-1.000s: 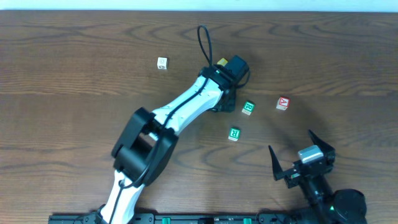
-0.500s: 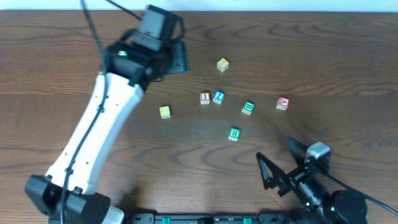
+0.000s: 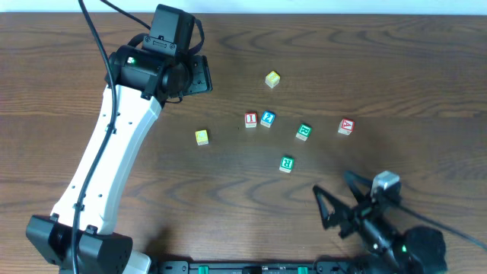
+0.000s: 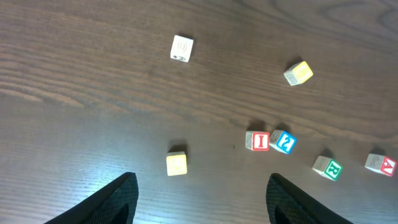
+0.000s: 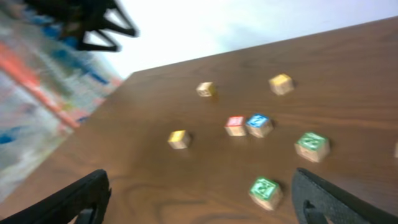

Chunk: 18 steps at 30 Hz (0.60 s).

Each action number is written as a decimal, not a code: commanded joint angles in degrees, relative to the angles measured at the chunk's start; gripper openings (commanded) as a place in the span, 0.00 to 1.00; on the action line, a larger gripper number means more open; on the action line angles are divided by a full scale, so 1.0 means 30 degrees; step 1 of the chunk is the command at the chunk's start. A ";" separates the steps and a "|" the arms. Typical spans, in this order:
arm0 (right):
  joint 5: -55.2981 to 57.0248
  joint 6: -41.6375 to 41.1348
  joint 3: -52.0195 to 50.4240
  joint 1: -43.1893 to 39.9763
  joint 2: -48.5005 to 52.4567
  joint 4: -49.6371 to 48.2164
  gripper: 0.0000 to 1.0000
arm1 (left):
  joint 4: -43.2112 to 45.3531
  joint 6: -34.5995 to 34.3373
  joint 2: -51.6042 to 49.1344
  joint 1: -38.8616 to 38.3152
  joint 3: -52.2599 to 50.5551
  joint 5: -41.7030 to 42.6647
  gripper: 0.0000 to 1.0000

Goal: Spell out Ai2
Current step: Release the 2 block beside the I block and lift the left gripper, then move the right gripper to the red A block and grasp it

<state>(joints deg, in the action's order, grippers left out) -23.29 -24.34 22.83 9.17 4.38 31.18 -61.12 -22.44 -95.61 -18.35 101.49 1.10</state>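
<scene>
The red "I" cube [image 3: 250,119] and the blue "2" cube [image 3: 267,119] sit side by side, touching, at mid table. The red "A" cube [image 3: 345,126] lies apart to their right. In the left wrist view the "I" cube [image 4: 257,140], the "2" cube [image 4: 283,142] and the "A" cube [image 4: 380,164] all show. My left gripper [image 3: 199,76] is open and empty, high at the back left. My right gripper [image 3: 342,199] is open and empty near the front right, and its view shows the "I" cube [image 5: 235,124] and the "2" cube [image 5: 258,124].
Two green-lettered cubes [image 3: 303,132] [image 3: 286,163] lie between the "2" and the "A". One yellow cube [image 3: 201,136] lies left of the "I", another [image 3: 272,78] behind it. A white cube [image 4: 181,48] lies at the back left.
My left arm swung from mid table to the back left, uncovering the "I" and "2" cubes, then shifted slightly left. My right gripper turned and shifted a little left.
</scene>
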 commanded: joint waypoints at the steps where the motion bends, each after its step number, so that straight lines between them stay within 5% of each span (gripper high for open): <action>1: 0.2630 -0.0583 0.0189 -0.0175 0.3147 -0.0867 0.91 | 0.0153 0.0211 0.0000 -0.0015 -0.0022 -0.0153 0.68; 5: 0.4422 -0.0342 0.2324 -0.0175 1.0433 -0.1224 0.84 | 0.0240 0.0219 0.0000 -0.0015 -0.0022 -0.0153 0.69; 11: 0.9078 0.1173 0.9908 -0.0197 2.1522 0.3650 0.90 | 0.0168 0.0211 0.0000 -0.0015 -0.0022 -0.0867 0.69; 18: 0.9690 0.0503 1.4564 -0.0976 2.8509 0.6484 0.91 | -0.0087 0.0211 0.0000 0.0080 -0.0029 -0.2943 0.73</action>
<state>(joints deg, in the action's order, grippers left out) 2.68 -22.09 64.25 7.66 86.19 49.56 -61.08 -22.41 -95.70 -18.41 101.49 -3.55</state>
